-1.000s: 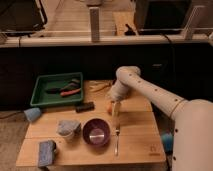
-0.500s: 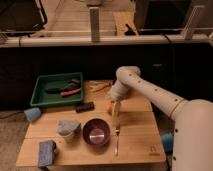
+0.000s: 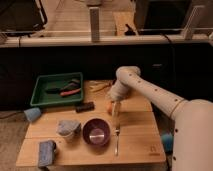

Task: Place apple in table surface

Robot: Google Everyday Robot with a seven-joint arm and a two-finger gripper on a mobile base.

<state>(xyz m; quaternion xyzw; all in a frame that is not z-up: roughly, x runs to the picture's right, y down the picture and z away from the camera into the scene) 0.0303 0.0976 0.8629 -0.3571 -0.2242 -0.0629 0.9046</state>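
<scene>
Camera view, gripper (image 3: 116, 109) over table surface (image 3: 136, 141), round apple (image 3: 110, 106) beside

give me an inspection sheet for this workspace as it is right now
surface: wooden table surface, logo mark near the front right corner.
job's things: apple at the gripper's tip, over mid-table; whether it rests on the wood cannot be told.
clutter: green tray holding a red-handled tool; purple bowl; utensil; blue sponge; grey cup; dark block.
grippers: gripper pointing down beside the apple.
cables: dark ones in the background, by the railing.
surroundings: railing behind; blue cup left of the table.
</scene>
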